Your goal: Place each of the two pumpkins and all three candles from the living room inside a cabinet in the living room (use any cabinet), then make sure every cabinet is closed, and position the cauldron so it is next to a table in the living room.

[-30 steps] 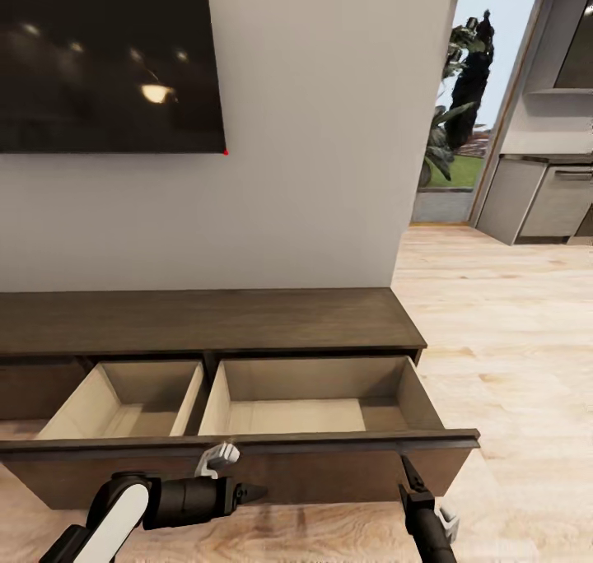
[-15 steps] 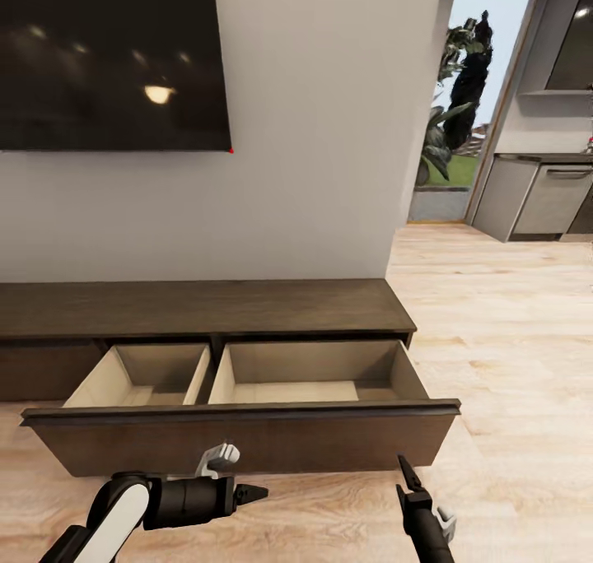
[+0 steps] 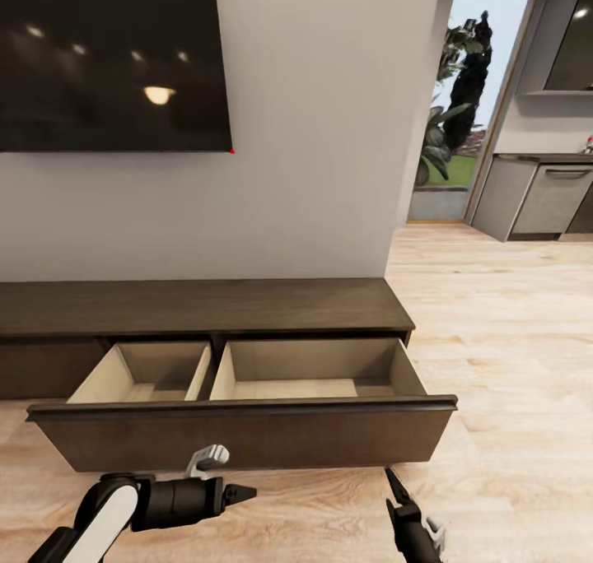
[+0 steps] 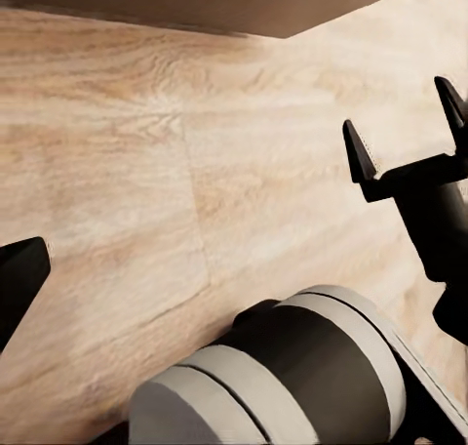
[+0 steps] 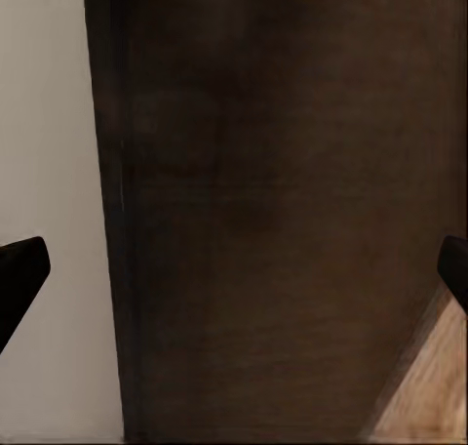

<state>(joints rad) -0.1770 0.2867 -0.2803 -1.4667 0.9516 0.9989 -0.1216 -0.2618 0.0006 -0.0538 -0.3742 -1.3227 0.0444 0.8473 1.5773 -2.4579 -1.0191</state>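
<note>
The long dark-brown cabinet (image 3: pixel 206 304) stands against the white wall, its wide drawer (image 3: pixel 247 439) pulled out. Both pale beige compartments in it are bare. My left gripper (image 3: pixel 244 491) hovers low over the floor in front of the drawer, pointing right; one of its fingertips (image 4: pixel 19 269) sits at the far edge of the left wrist view, so it is open. My right gripper (image 3: pixel 394 494) (image 4: pixel 402 113) is open too, just short of the drawer's right end, facing the dark drawer front (image 5: pixel 273 211). Pumpkins, candles, cauldron and table are out of view.
A large dark TV screen (image 3: pixel 107 53) hangs on the wall above the cabinet. Light wooden floor (image 3: pixel 511 365) runs to the right toward a doorway with a plant (image 3: pixel 461 94) and grey kitchen units (image 3: pixel 543 197).
The whole view has pulled back from the cabinet, so the camera has moved; the drawer stays open. Both grippers sit a little further left in the picture, still open.
</note>
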